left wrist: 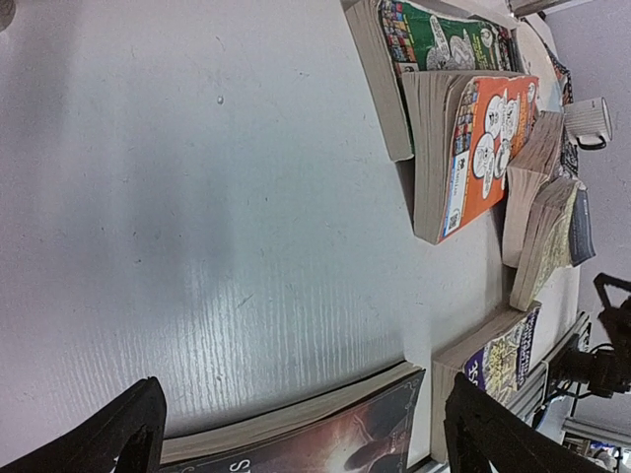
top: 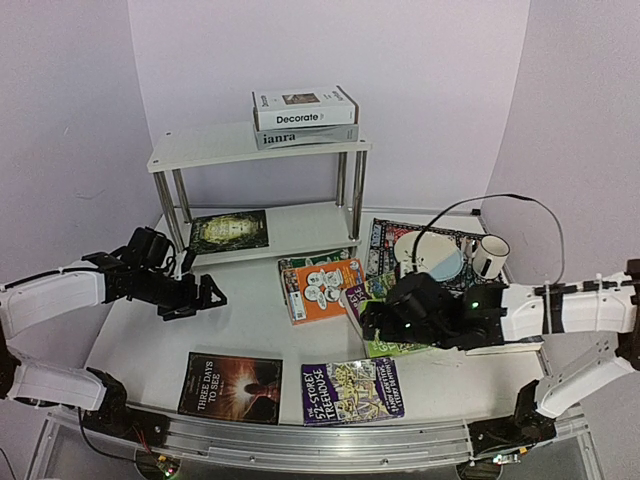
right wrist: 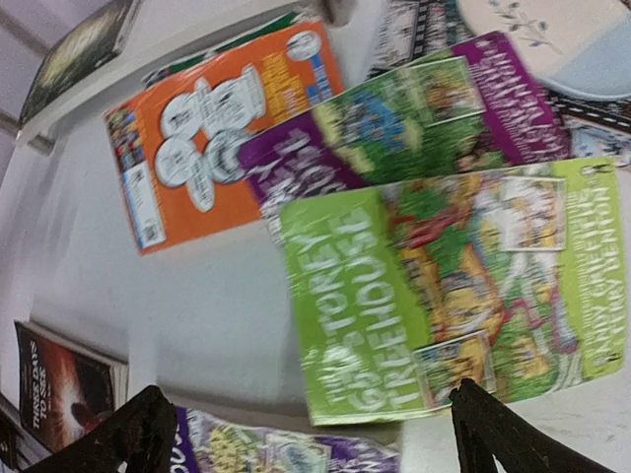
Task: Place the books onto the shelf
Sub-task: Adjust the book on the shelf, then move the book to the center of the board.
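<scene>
The white shelf stands at the back, with the white "Decorate" book stacked on the grey "ianra" book on its top tier. A dark green book lies on the lower tier. On the table lie an orange book, "Three Days to See" and a purple Treehouse book. My left gripper hangs open over bare table, just behind "Three Days to See". My right gripper is open just above a green Treehouse book, which overlaps another purple book.
A patterned dark placemat with a plate and a white mug lies at the back right, close to the book pile. A black cable loops above the right arm. A metal rail runs along the near edge.
</scene>
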Controlling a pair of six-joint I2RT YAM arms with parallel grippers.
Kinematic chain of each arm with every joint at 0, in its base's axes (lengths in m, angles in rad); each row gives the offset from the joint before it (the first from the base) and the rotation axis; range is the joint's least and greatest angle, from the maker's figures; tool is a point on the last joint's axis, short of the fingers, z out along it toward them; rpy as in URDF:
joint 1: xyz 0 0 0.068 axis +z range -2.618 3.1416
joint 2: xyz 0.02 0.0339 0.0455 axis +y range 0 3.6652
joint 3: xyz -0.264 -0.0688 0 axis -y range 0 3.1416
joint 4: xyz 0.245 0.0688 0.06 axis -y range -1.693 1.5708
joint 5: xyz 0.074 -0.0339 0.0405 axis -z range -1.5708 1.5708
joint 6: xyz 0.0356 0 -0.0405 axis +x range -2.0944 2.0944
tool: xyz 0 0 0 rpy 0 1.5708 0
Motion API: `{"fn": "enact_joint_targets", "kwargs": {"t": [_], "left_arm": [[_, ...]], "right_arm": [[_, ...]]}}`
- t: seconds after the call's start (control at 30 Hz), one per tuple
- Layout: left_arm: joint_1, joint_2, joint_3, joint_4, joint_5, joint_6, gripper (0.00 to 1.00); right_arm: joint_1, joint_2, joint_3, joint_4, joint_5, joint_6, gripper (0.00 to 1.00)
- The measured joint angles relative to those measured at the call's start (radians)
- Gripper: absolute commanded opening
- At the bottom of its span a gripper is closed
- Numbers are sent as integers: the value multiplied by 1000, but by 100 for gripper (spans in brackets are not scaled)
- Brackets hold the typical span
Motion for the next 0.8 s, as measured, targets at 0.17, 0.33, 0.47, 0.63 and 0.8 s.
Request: {"fn": "enact_joint_targets", "kwargs": {"t": [0.17,0.33,0.47,0.63,0.8], "left_arm": [[0,0,-2,3,27,-27,100],[0,-4,-19,11,55,-27,100],[0,-14,-29,3,57,-29,99],[0,-31,-49,-13,57,-53,94],[0,-90,-90,-26,57,-101,89]], "right_arm": [[127,220,210,-35,30,97,98],[196,341,334,-76,57,160,98],[256,401,401,-95,61,208,96],[297,431,414,-107,44,303,91],[307,476,436,-105,28,363,89]]}}
